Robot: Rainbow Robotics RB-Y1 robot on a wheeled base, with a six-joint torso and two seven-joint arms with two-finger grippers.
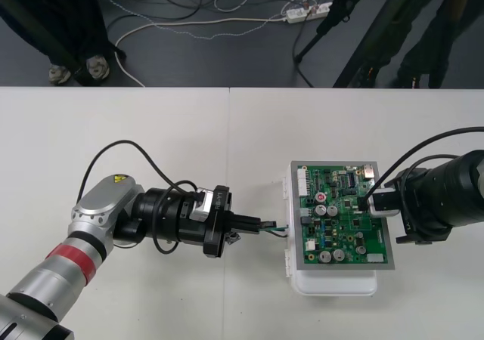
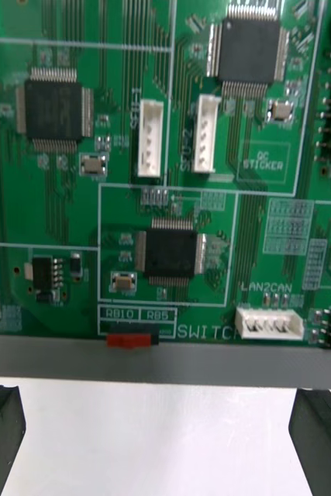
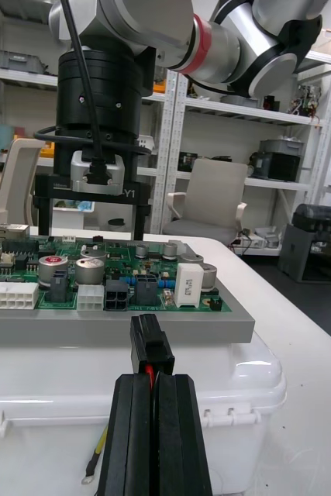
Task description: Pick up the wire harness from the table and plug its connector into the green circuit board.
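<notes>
a: start close in. what has the left gripper (image 3: pixel 153 381) got?
b: its two black fingers (image 3: pixel 179 434) are pressed together on the wires just behind the black plug (image 3: pixel 150 346) of the wire harness (image 1: pixel 277 231). the plug sticks out past the tips, and a sliver of red wire shows in the seam between them.
a: and the rest of the harness?
b: a thin yellowish-green wire (image 3: pixel 97 453) droops under the fingers, off the table (image 1: pixel 151 143). it looks light and limp, so i'd judge only the plug end can be steered. just behind the hard plug body is the place to hold, never far down the wires.
a: is it seated?
b: no. the plug is just short of the grey edge plate (image 3: pixel 72 329) above the white base (image 3: pixel 235 387), and it sits low next to the sockets on top. whether it touches that edge i can't tell.
a: then the board.
b: the green circuit board (image 1: pixel 344 211) lies flat on that base, with small white and black sockets (image 3: pixel 90 297) along its near edge. the pins are probably delicate: a skewed push could bend them or slide the wires in the grip.
a: furthest out?
b: the right gripper (image 1: pixel 372 204) hangs over the board's far right edge, its fingers (image 2: pixel 322 434) spread wide, holding nothing.
</notes>
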